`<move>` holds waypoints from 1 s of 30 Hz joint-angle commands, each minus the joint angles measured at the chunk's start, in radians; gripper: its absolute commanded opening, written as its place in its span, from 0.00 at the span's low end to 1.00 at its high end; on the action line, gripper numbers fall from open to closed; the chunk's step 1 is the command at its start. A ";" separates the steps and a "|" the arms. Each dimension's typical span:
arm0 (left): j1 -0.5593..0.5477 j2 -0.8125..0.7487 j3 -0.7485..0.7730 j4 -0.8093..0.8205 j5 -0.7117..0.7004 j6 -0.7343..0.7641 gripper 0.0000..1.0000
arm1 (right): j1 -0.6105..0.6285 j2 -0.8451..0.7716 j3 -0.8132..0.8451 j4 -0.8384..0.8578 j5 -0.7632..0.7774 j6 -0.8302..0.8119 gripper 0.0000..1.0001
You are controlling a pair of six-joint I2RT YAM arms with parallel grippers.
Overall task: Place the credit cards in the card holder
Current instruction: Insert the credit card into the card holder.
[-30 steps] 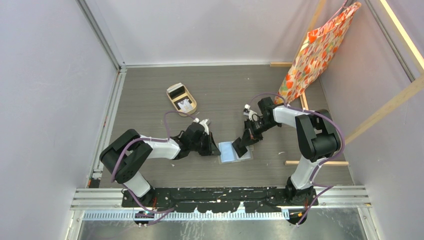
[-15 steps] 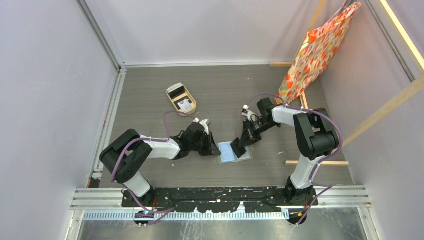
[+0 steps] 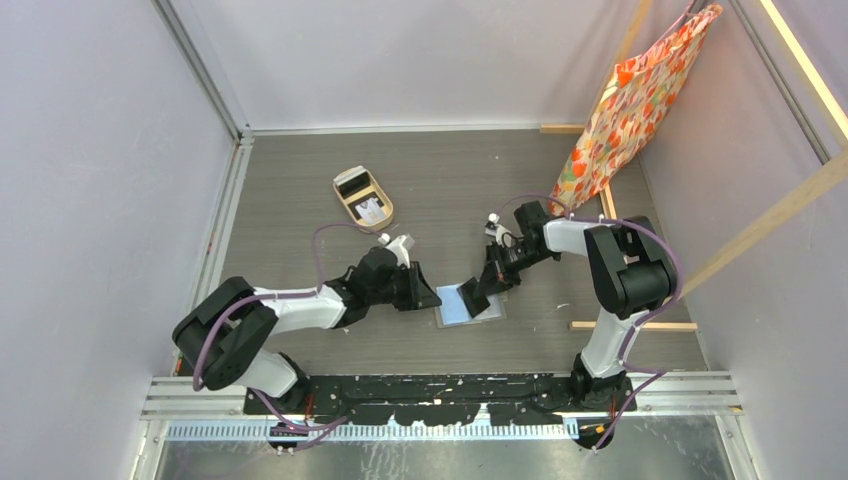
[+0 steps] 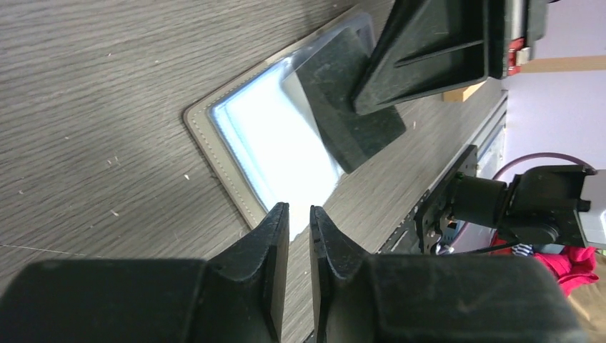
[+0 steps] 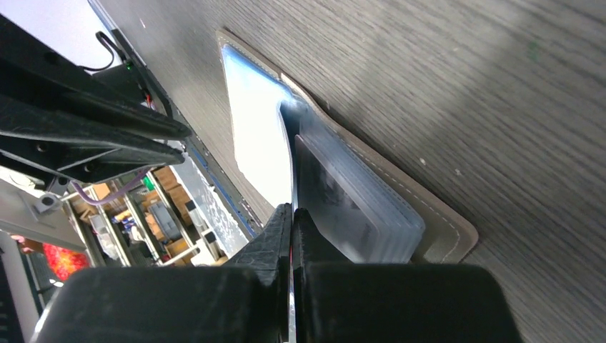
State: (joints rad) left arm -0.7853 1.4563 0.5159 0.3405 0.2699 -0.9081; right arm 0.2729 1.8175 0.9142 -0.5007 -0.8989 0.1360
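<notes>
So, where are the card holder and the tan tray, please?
card holder [image 3: 458, 305], top view, on its pale blue sleeve.
tan tray [image 3: 347, 204], top view, on its left rim.

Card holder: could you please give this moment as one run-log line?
card holder open flat | right fingers shut on thin sheet at it | left fingers slightly apart, empty, beside it

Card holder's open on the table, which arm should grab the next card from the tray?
Probably left. The left gripper is empty beside the card holder, with the tray on its side; the right gripper is clamped on the holder.
</notes>
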 commanded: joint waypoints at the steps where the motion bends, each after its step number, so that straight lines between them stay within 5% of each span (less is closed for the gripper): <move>1: -0.002 -0.045 -0.025 0.104 -0.008 -0.003 0.19 | -0.002 -0.009 -0.016 0.069 0.017 0.070 0.04; 11: -0.003 0.084 -0.076 0.361 0.042 -0.104 0.20 | -0.001 -0.052 -0.076 0.181 0.054 0.161 0.10; 30: -0.023 0.125 -0.039 0.328 0.041 -0.074 0.21 | 0.018 -0.080 -0.089 0.196 0.083 0.170 0.18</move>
State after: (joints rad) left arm -0.8001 1.5700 0.4503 0.6369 0.2996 -0.9924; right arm 0.2790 1.7767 0.8242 -0.3313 -0.8719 0.3168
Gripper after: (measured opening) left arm 0.213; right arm 0.166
